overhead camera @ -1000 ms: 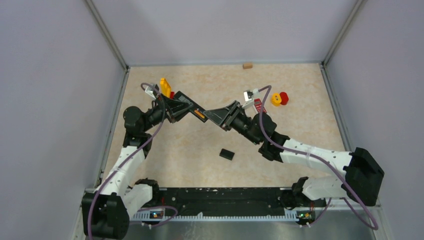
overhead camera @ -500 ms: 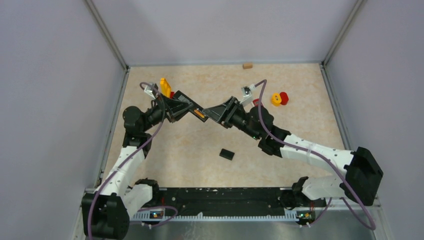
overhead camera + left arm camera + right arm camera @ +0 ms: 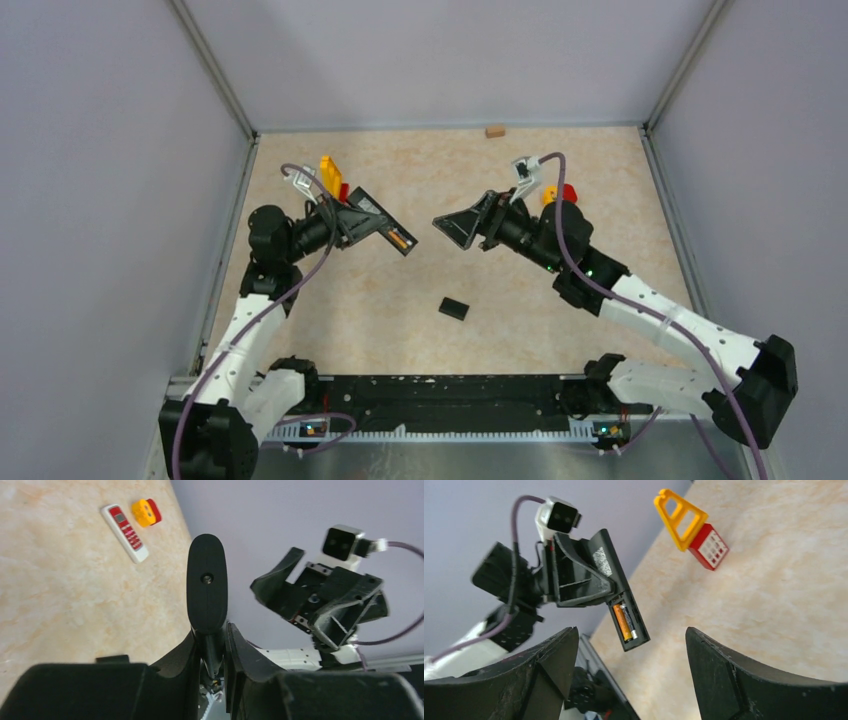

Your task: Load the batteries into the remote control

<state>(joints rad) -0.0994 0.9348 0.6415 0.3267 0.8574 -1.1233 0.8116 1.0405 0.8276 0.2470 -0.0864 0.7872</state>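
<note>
Backed the right gripper (image 3: 460,226) off the remote (image 3: 381,223) since a second ago and spread its jaws wide, nothing in them. Two batteries (image 3: 626,622) seated side by side in the open compartment, one orange, one darker with a metal end; looks full from the right wrist view. Held up off the table (image 3: 370,310), tilted, compartment facing the right arm. Clamped on the remote's body by the left gripper (image 3: 212,647), jaws closed around it. No loose cells visible anywhere else. Loading itself judged done. Probably left to do: pick up the black cover (image 3: 453,308) lying on the table between the arms and snap it on. Further out: white-and-red remote (image 3: 125,532), yellow-red toy (image 3: 691,527), small wooden block (image 3: 494,130).
</note>
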